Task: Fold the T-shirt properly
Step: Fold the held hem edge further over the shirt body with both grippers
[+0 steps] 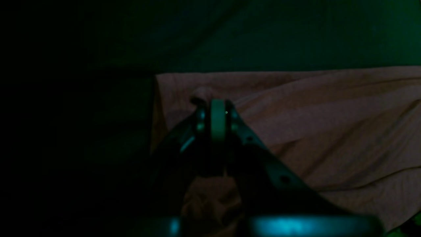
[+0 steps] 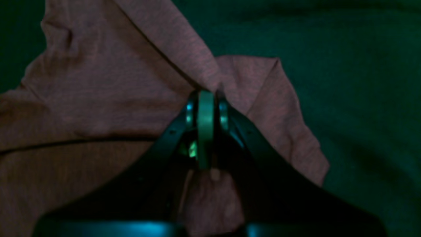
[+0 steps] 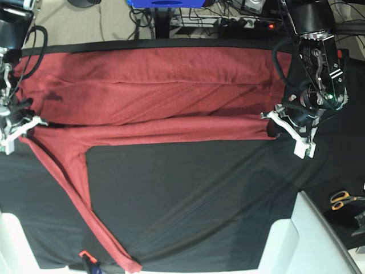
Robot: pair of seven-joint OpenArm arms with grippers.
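The brick-red T-shirt [image 3: 154,91] lies spread across the far half of a black cloth [image 3: 194,194] that covers the table, its body folded into a wide band running from the left edge to the right. One long sleeve [image 3: 80,200] trails from the left side down toward the near edge, ending close to the cloth's near border. The left gripper [image 3: 274,127], at the right of the base view, is closed tight on the shirt's right-hand edge, its jaws pinched together with fabric bunched between them [image 1: 217,105]. The right gripper [image 3: 24,127], at the left of the base view, is likewise closed on a pinch of the shirt [image 2: 205,95] at its left edge. A pair of scissors [image 3: 342,200] with orange handles lies at the right, well apart from the shirt.
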